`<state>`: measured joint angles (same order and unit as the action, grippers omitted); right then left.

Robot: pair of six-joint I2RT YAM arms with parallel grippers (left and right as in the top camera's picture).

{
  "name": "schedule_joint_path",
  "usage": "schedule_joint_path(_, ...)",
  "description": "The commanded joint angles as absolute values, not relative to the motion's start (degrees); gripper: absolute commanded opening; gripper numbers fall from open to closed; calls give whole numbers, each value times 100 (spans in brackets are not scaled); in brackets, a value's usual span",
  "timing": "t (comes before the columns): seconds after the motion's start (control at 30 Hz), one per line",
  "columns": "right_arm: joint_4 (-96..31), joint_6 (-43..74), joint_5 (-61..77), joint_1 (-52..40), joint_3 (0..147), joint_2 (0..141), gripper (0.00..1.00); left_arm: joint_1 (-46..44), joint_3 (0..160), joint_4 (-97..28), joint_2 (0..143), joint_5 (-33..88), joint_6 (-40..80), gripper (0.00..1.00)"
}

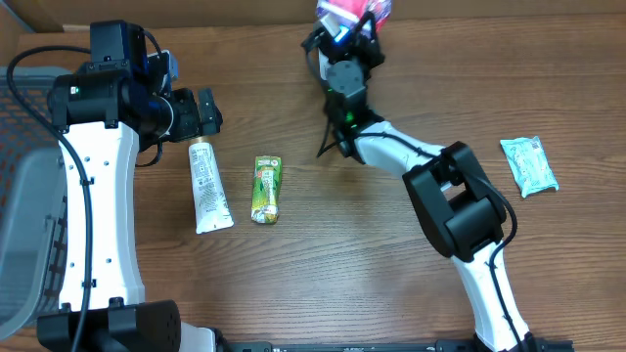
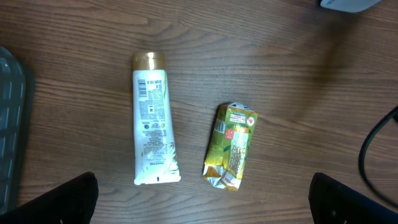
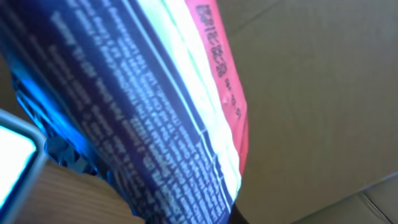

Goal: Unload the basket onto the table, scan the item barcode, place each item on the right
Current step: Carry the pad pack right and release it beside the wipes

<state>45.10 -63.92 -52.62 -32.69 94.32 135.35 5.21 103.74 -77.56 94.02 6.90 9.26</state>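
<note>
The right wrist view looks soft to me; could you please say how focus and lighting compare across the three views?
Right wrist: the pink and blue packet fills much of the frame's left half, its print blurred, with a blown-out white patch at lower left. Left wrist: sharp and evenly lit, the white tube and green pouch crisp. Overhead: clear and evenly lit.

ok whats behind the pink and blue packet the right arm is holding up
Behind the packet, the right wrist view shows a plain brown board, perhaps cardboard. The packet covers that view's left side, so what lies behind it there is hidden.
</note>
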Motion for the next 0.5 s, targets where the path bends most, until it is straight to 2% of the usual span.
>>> schedule_joint_path(0.0, 3719, -5548, -5907, -3376, 9476, 12564, 4, 484, 10398, -7732, 9461, 707, 943, 100)
schedule_joint_path(0.1, 2152, -4525, -5876, -3457, 9476, 11961, 4, 484, 10398, -7734, 9461, 707, 943, 99)
schedule_joint_path(0.13, 1262, -3924, -5754, -3505, 9476, 11625, 4, 484, 10398, -7734, 9461, 707, 943, 100)
schedule_joint_path(0.27, -784, -2088, -5253, -3564, 9476, 10753, 4, 480, 10398, -7734, 9461, 707, 943, 99)
schedule_joint_path(0.47, -3328, 1063, -2952, -3354, 9478, 9548, 4, 484, 10398, -7734, 9461, 707, 943, 100)
